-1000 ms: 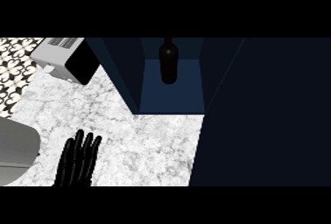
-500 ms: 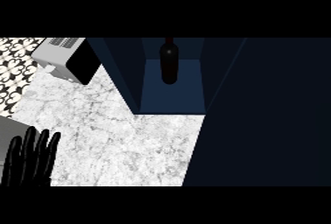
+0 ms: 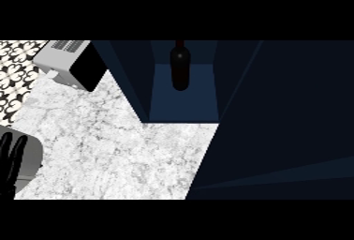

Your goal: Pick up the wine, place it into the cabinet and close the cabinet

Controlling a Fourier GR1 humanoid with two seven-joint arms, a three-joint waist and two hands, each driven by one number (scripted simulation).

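The wine (image 3: pixel 180 65) stands inside the cabinet (image 3: pixel 183 101), a dark bottle on the blue shelf floor, set toward the back of the compartment and roughly midway between its two side walls. Its neck points up, and the body looks almost black against the blue. The cabinet is not closed: its interior is in plain view, and a big dark panel (image 3: pixel 283 117) (the door, as far as I can tell) fills the space to the right of the opening and reaches down over the counter.

In front of the cabinet lies the white marble counter (image 3: pixel 117 150). To the left of the cabinet, just beside its left wall, sits a grey appliance (image 3: pixel 69 63) with a black face. Further left of that, a patterned tiled surface (image 3: pixel 17 79) shows.

The left hand (image 3: pixel 10 161) is well apart from the cabinet, far out to the left and low over the counter's edge, with a grey object (image 3: pixel 31 159) beside it. Its black fingers are straight and close together, holding nothing. The right hand cannot be seen from here.
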